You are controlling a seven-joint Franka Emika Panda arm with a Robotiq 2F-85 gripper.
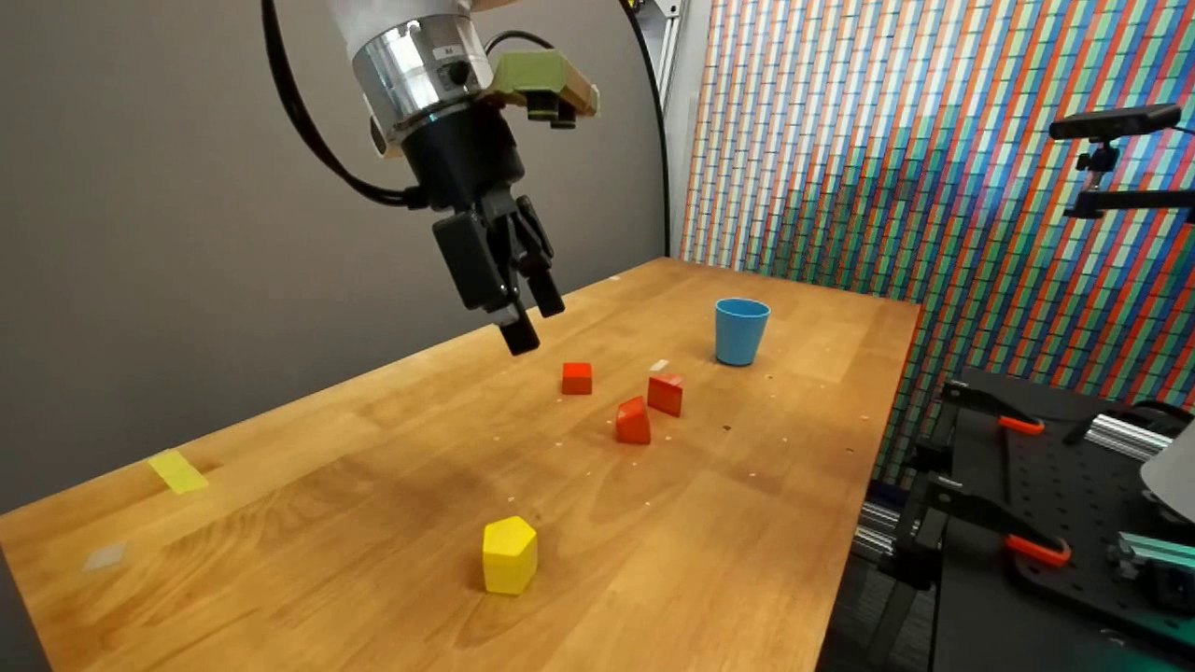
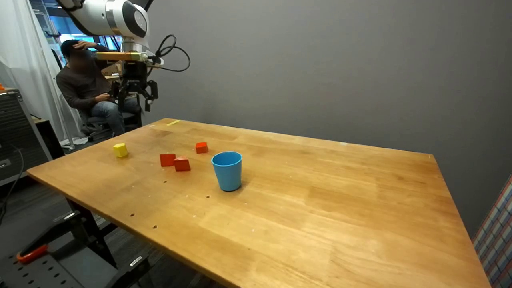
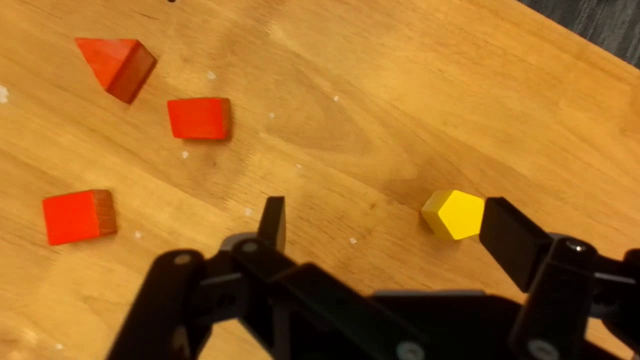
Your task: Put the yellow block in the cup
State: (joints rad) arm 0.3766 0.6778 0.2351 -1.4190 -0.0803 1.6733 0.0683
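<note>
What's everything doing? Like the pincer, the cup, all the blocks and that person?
Pincer: open, holding nothing, above the table.
Blue cup: upright, no lid; its inside bottom is hidden.
Yellow block: on the table, not gripped.
Three red blocks: on the table, apart from each other.
Yellow strip: flat on the table.
Person: seated.

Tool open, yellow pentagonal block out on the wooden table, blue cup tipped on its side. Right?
One slip: the blue cup isn't tipped; both exterior views show it standing upright, mouth up. The rest holds: tool open, yellow pentagonal block out on the wooden table.
</note>
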